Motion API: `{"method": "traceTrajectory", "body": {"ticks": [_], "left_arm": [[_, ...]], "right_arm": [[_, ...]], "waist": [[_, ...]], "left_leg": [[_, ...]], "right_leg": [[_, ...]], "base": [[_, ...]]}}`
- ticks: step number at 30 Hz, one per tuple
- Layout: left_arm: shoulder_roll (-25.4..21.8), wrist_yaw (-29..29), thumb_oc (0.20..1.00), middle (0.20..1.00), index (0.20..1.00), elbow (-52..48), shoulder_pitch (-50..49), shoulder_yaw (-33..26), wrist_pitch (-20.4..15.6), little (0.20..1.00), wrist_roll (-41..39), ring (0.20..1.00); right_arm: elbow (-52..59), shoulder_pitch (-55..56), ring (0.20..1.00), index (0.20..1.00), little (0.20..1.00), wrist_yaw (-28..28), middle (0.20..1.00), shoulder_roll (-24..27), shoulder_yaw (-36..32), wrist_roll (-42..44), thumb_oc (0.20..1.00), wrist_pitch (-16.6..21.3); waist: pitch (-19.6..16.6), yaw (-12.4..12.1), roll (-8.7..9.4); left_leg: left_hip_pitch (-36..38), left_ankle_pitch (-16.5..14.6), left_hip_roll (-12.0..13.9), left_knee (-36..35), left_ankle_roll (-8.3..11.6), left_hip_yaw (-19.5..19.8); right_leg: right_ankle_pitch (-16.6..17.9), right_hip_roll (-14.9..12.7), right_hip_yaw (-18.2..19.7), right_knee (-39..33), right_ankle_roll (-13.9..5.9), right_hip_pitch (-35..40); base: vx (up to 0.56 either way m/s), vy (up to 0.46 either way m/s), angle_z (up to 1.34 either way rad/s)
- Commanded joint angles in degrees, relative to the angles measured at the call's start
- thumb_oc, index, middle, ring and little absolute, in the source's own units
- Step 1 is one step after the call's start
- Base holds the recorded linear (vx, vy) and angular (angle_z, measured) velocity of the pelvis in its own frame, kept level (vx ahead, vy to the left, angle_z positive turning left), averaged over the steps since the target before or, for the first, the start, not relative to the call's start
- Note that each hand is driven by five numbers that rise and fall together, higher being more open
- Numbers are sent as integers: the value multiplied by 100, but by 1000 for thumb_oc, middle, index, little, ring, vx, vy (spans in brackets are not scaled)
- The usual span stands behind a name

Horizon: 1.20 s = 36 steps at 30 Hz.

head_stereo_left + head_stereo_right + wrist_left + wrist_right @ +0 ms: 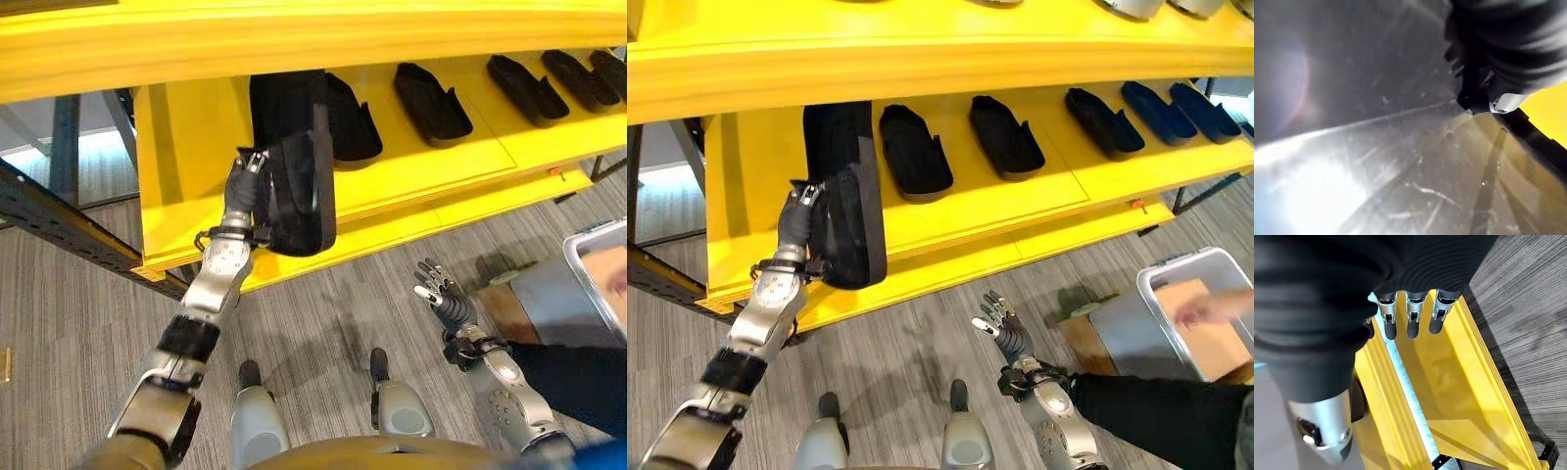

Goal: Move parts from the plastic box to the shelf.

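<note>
- Left eye view: the left hand (pixel 247 191) is reaching up to the yellow shelf (pixel 186 137) and is gripping a black part (pixel 294 162) by its side over the shelf's front edge. Its fingers are closed on the part's edge. The part's long axis is running up and down — unlike the other parts (pixel 431 101) lying flat in a row further right. The right hand (pixel 446 299) is hanging low over the floor, fingers spread and holding nothing.
- Right eye view: the same part is held by the left hand at the shelf's left end; a flat part (pixel 913 152) is lying just beside it. The box (pixel 1176 279) is sitting at the far right, well apart, with a person's hand (pixel 1220 308) over it. The left hand is clearly holding the part, so laying it flat into the free spot is likely its job.
- Left wrist view: a dark glossy surface is filling the frame — probably the part, very close; a strip of shelf yellow is showing at one edge.
- Right wrist view: the right hand's fingers (pixel 1411 318) are hanging straight over the shelf and floor.
</note>
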State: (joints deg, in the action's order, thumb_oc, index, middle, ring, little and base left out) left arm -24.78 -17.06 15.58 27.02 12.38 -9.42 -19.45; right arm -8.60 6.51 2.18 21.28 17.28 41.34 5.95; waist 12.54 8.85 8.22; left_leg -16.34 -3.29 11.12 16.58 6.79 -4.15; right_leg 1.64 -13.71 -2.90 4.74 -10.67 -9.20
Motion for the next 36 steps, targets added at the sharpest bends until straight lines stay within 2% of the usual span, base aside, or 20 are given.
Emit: {"method": "traceTrajectory", "body": {"ticks": [1,5,6,12,13,20,21,25,27,36], "left_arm": [[-305,-531,200,200,200,350,862,-83,-483,200,-120,200],[-500,-669,200,200,200,790,1288,-73,-468,200,-191,200],[-673,-741,200,200,200,1130,1554,-58,-468,200,-290,200],[-1025,-866,200,200,200,1537,2030,-34,-497,200,-534,200],[-1289,-934,200,200,200,1755,2264,-62,-493,200,-624,200],[-1629,-947,200,200,200,2238,2713,82,-453,200,-841,200],[-1753,-856,200,200,200,2617,2988,235,-378,200,-917,200],[-1848,-770,200,200,200,2946,3268,388,-353,200,-1120,200],[-1956,-621,200,200,200,3461,3566,556,-283,200,-1391,200],[-2073,-460,200,200,200,4183,3990,804,-71,200,-1385,200]], "right_arm": [[419,-48,1000,1000,1000,122,1000,198,12,155,1000,181],[428,50,1000,1000,1000,188,1000,236,39,171,1000,168],[398,99,1000,1000,1000,207,1000,248,74,194,1000,172],[387,154,1000,1000,1000,241,1000,267,112,239,1000,185],[417,186,1000,1000,1000,273,1000,313,85,270,1000,197],[420,203,1000,1000,1000,281,1000,387,82,312,1000,179],[429,177,1000,1000,1000,303,1000,394,103,374,1000,173],[422,148,1000,1000,1000,304,1000,402,127,396,1000,168],[430,143,1000,1000,1000,309,1000,432,179,434,1000,163],[484,157,1000,1000,1000,383,1000,509,238,531,1000,159]], "waist": [[112,-69,-42],[139,-4,-63],[147,37,-68],[206,91,-67],[244,93,-59],[343,90,-56],[400,98,-52],[454,101,-42],[514,110,-20],[601,116,30]], "left_leg": [[-169,-93,301,285,12,8],[-260,-71,329,317,45,47],[-337,-56,349,346,67,81],[-531,-33,376,423,101,166],[-639,-9,394,448,116,206],[-843,-19,410,549,141,305],[-933,-8,408,588,137,336],[-1031,7,405,624,130,366],[-1147,5,397,679,121,393],[-1442,-13,375,834,101,471]], "right_leg": [[-45,-192,27,375,41,32],[-67,-166,38,463,42,-82],[-84,-132,39,505,50,-150],[-79,-82,25,602,43,-324],[-76,-54,14,640,44,-414],[-114,-19,-28,731,55,-526],[-118,-12,-55,774,50,-596],[-114,-5,-74,795,54,-664],[-119,7,-89,824,62,-741],[-118,0,-143,862,82,-892]], "base": [[-89,-34,-4],[-51,-26,-2],[-67,-41,2],[-56,-38,4],[-76,-56,5],[-28,-24,6],[-40,-20,9],[-26,-9,4],[-20,-11,4],[-5,-2,3]]}}
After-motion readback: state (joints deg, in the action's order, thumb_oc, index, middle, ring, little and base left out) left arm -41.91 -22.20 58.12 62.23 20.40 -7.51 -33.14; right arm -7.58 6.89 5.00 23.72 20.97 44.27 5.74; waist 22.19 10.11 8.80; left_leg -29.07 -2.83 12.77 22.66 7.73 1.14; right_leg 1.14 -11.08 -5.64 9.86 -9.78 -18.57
